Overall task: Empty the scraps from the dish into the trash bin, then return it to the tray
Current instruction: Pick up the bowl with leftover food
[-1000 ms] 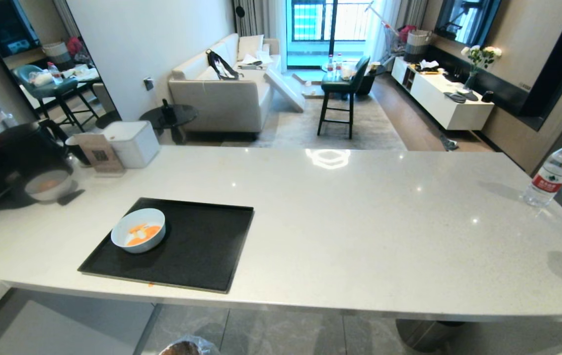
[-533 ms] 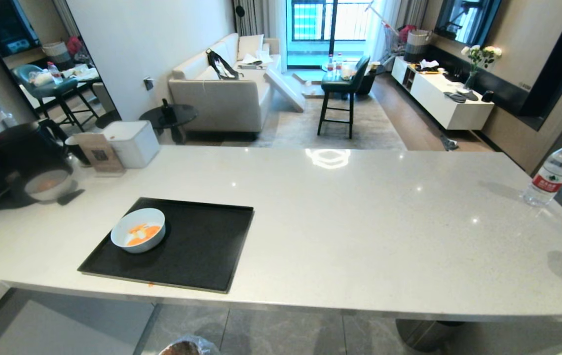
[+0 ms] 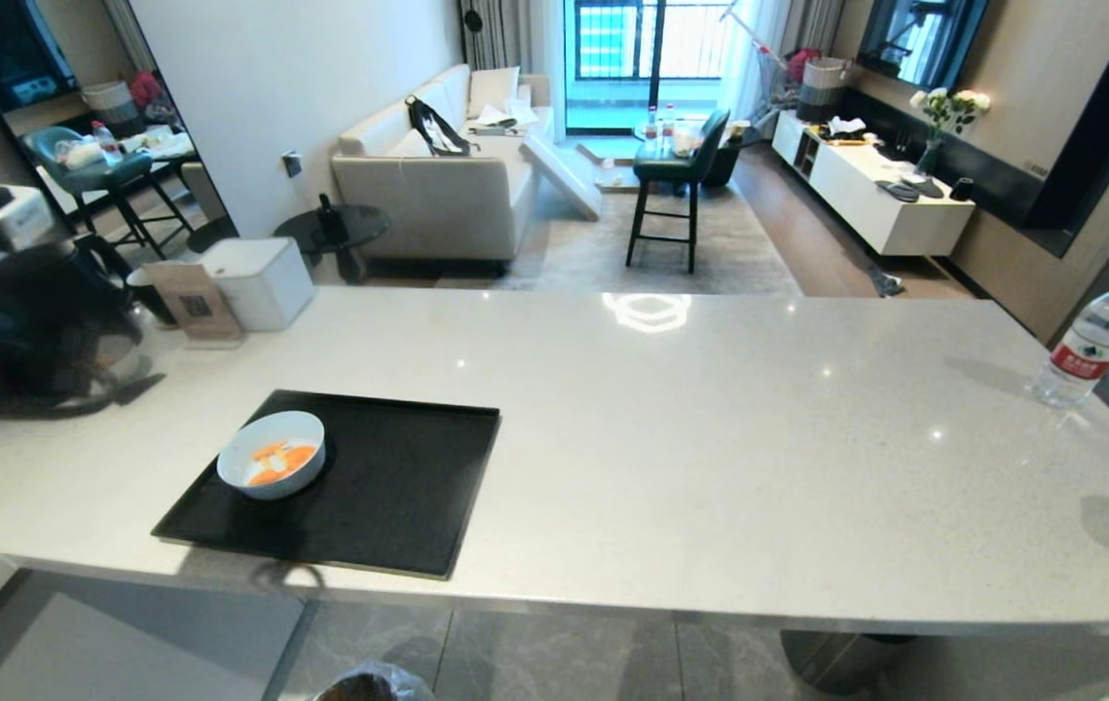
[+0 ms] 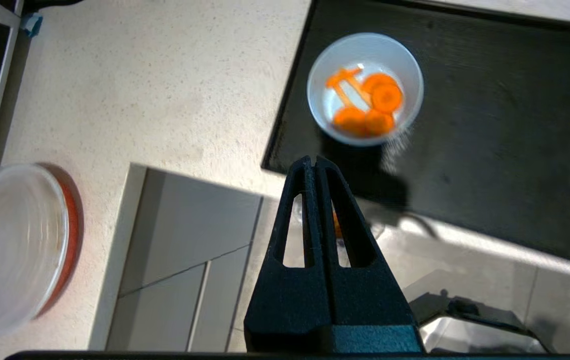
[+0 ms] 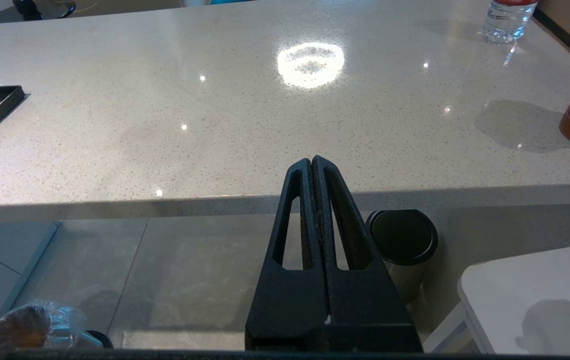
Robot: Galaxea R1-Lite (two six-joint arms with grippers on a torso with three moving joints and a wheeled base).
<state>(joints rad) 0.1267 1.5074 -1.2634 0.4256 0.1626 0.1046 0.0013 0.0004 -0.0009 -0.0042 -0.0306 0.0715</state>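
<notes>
Fingers (image 4: 335,210) of the left gripper (image 4: 315,162) are staying pressed together, empty, above the tabletop (image 4: 164,100) edge, near the dish (image 4: 365,89) of carrot scraps (image 4: 370,102) on the tray (image 4: 490,125); right gripper (image 5: 312,162) is closed too.

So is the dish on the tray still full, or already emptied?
Still full. The dish sits upright on the tray with the orange scraps inside it; the left wrist view shows the slices clearly.

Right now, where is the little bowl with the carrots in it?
In the head view, the bowl sits on the left part of the black tray, on the counter's left side. The carrot slices are inside it.
</notes>
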